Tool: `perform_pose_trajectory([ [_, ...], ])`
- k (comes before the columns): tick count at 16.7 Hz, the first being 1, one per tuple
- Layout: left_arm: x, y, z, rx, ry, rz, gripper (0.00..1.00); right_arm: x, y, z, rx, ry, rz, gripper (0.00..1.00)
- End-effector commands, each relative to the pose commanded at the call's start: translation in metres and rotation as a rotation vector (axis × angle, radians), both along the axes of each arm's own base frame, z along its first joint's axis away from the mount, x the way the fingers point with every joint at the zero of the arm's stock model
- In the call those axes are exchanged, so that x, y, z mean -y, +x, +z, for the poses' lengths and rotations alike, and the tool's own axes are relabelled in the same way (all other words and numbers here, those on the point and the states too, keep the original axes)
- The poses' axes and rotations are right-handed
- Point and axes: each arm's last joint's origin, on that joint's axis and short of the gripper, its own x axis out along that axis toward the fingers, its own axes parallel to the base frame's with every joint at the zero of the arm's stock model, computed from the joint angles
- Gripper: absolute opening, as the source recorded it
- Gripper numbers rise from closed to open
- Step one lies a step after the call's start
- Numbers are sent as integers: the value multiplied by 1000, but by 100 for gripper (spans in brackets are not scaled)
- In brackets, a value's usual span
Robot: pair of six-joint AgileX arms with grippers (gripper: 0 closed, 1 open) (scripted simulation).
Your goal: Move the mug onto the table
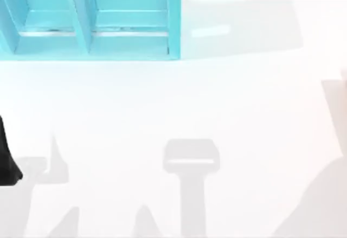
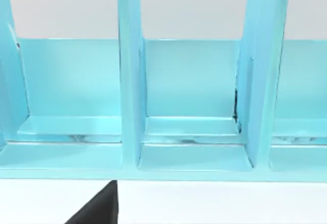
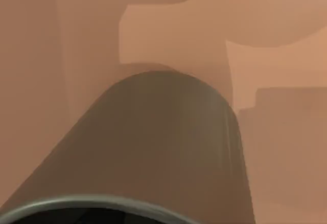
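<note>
The olive-green mug lies very close to the right wrist camera, its matte wall running away from the lens and its rim at the near edge, against a plain tan background. I cannot tell what it rests on or whether anything grips it. The white table spreads across the top view. My left gripper is a black shape at the table's left edge, and its black tip sits just in front of the shelf.
A turquoise-blue compartmented shelf unit stands at the table's back left, and its open bays face the left wrist camera. Grey shadows fall across the front and right of the table.
</note>
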Motion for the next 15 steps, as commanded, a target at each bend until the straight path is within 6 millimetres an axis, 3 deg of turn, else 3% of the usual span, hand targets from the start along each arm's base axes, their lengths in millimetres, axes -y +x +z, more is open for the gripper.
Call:
perform_pose_trajectory([
  [11,0,0,0,0,0,0,100,0,0,0,0,0,0,2],
  [15,0,0,0,0,0,0,100,0,0,0,0,0,0,0],
])
